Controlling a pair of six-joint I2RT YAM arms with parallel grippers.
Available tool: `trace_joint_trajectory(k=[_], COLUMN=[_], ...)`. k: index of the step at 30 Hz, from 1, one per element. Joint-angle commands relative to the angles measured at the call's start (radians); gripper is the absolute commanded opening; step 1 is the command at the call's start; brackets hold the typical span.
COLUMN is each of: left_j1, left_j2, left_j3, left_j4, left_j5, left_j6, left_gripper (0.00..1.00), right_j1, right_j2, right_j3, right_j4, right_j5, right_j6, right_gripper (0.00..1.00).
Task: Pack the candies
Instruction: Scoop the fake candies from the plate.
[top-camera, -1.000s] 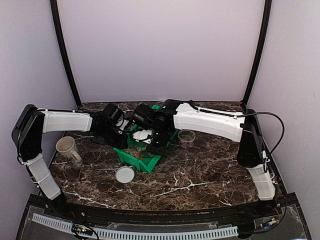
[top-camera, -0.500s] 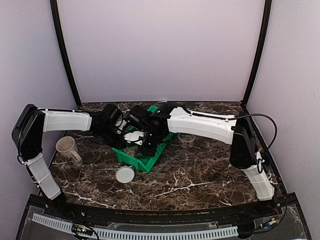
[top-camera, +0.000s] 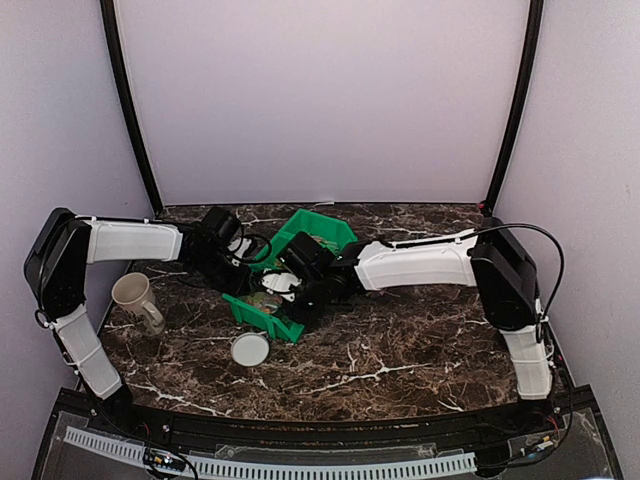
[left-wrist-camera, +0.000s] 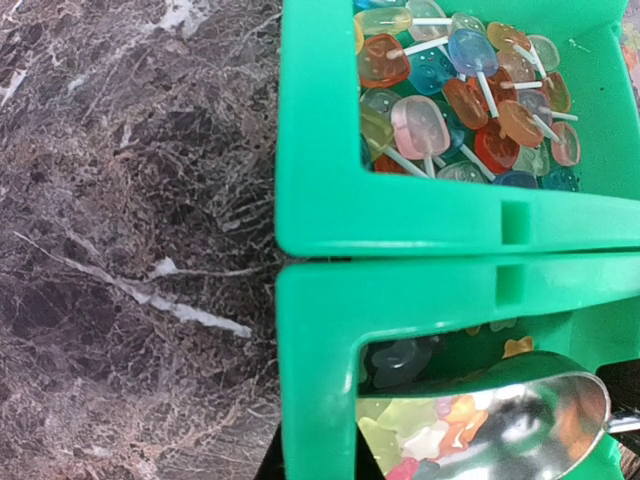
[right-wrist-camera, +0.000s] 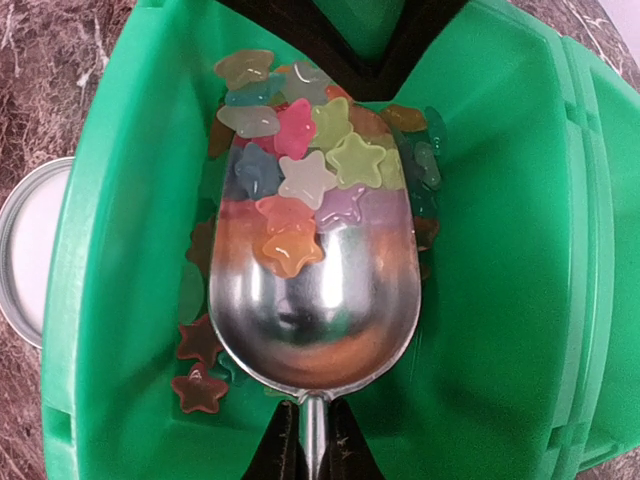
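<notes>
The right gripper (right-wrist-camera: 305, 440) is pinching the thin handle of a metal scoop (right-wrist-camera: 310, 300), jaws closed tight on it. The scoop's long axis is running straight out from the fingers, bowl leading. The star candies (right-wrist-camera: 300, 150) are lying dead ahead of it: some are sitting in the front half of the bowl, and the rest are heaping against the far end of that compartment of the green bin (right-wrist-camera: 480, 200), with a few strays along the scoop's left side. In the left wrist view, the next compartment over the divider is holding flat lollipops (left-wrist-camera: 460, 90). The left gripper (top-camera: 238, 272) is gripping the bin's left wall, closed on it. The right arm is the nearer to the stars. A white lid (top-camera: 250, 349) is lying near the bin and a mug (top-camera: 133, 297) is standing well apart.
</notes>
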Motion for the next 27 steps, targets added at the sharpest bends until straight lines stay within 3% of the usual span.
trace_joint_trajectory(k=[1, 12, 27], left_j1=[-0.02, -0.01, 0.008], left_j2=[-0.109, -0.096, -0.096], left_j3=[0.072, 0.08, 0.083], left_j4=[0.221, 0.198, 0.183], left_j5=[0.166, 0.139, 0.12], left_j6=[-0.055, -0.056, -0.062], left_gripper=[0.0, 0.0, 0.0], right_j1=[-0.008, -0.045, -0.077], right_j2=[0.004, -0.107, -0.216], right_j3=[-0.177, -0.365, -0.519], right_j4=[0.202, 0.444, 0.586], right_j5=[-0.043, 0.008, 0.034], right_j6=[0.07, 0.13, 0.153], right_gripper=[0.0, 0.0, 0.0])
